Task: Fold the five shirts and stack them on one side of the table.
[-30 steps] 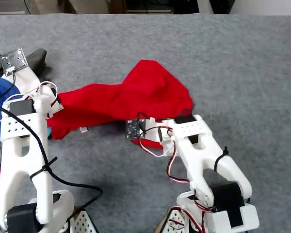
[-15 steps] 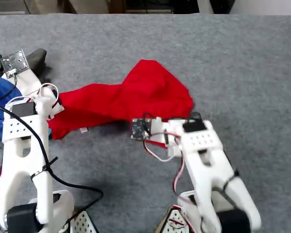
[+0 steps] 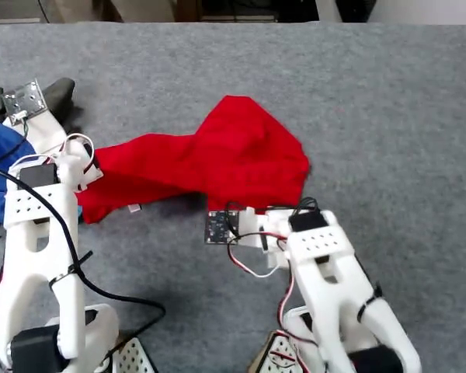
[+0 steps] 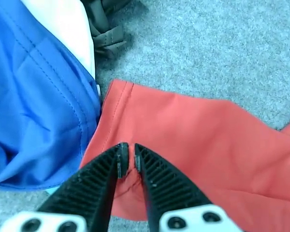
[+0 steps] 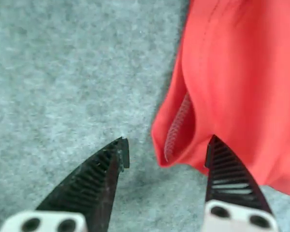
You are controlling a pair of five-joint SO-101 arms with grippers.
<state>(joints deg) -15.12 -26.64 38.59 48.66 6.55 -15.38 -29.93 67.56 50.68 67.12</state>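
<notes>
While unfolded, red shirt (image 3: pixel 217 159) rumpled

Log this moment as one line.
left gripper: shut on red shirt | right gripper: open at shirt's edge | blue shirt: beside red shirt

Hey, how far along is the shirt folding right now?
Nothing looks finished: the red shirt lies crumpled on the table, unfolded. In hand: the left gripper is shut on one edge; the right gripper is open at another. Left: fold it, then the blue shirt, white garment and dark garment bunched at one side, and stack.
</notes>
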